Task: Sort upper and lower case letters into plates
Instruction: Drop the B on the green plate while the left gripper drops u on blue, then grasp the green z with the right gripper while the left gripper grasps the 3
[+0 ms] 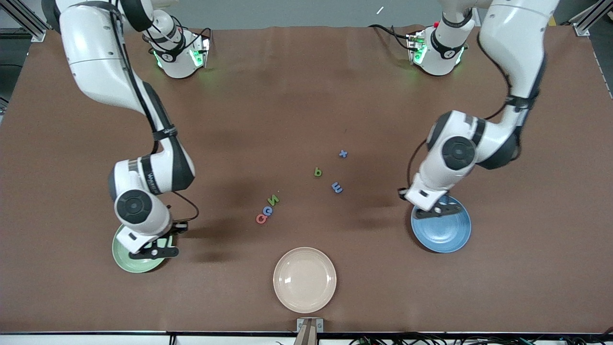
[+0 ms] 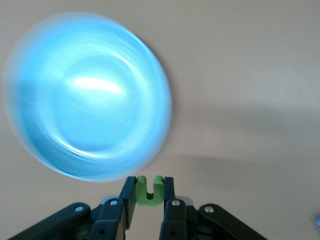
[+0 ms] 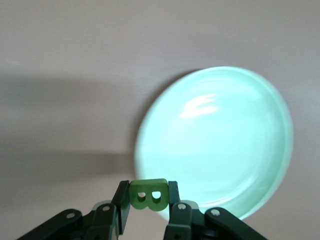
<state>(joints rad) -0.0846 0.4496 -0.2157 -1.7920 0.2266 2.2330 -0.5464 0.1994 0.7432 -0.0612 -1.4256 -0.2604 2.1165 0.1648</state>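
My left gripper (image 1: pixel 443 209) hangs over the edge of the blue plate (image 1: pixel 448 235), shut on a green U-shaped letter (image 2: pixel 149 196). In the left wrist view the gripper (image 2: pixel 150 181) is beside the blue plate (image 2: pixel 87 95). My right gripper (image 1: pixel 153 249) hangs over the pale green plate (image 1: pixel 125 261), shut on a green letter B (image 3: pixel 148 198). In the right wrist view the gripper (image 3: pixel 148 186) is at the rim of the pale green plate (image 3: pixel 220 145). On the table between the arms lie a blue x (image 1: pixel 343 154), a green letter (image 1: pixel 318 172), a blue letter (image 1: pixel 337 187), a green N (image 1: pixel 273 200), a blue letter (image 1: pixel 268 210) and a red Q (image 1: pixel 261 219).
A cream-beige plate (image 1: pixel 304 280) sits near the table's front edge, nearer the camera than the loose letters. Both plates look empty in the wrist views. The brown tabletop (image 1: pixel 306 96) stretches up to the arm bases.
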